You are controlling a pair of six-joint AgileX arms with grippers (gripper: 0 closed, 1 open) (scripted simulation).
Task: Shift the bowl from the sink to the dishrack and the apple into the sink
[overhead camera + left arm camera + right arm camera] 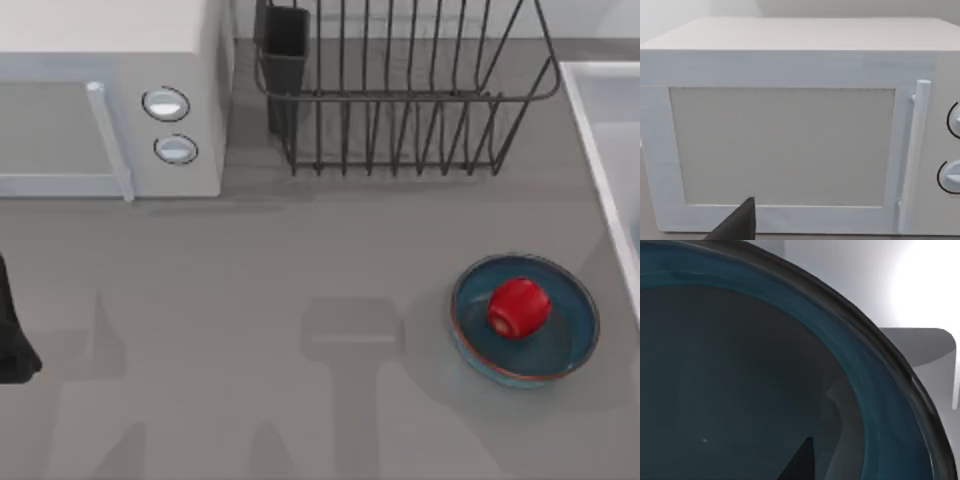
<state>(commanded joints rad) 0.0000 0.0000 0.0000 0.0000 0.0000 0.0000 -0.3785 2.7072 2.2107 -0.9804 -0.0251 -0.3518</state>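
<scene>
A teal-blue bowl (740,370) looms very close in the right wrist view, with the white sink (850,270) around it. My right gripper (800,462) shows as a dark tip over the bowl's inside. The sink's pale rim (600,130) runs along the table's right edge. The red apple (518,306) lies in a look-alike teal bowl (570,340) on the table at the front right. The dark wire dishrack (400,90) stands at the back centre, with nothing between its bars. My left arm (12,345) is parked at the table's left edge, its gripper (737,225) facing the microwave.
A white microwave (110,100) with two round knobs fills the back left corner, its door (785,145) shut. A dark utensil cup (285,45) sits at the dishrack's left corner. Grey tabletop (300,300) lies between the microwave and the bowl with the apple.
</scene>
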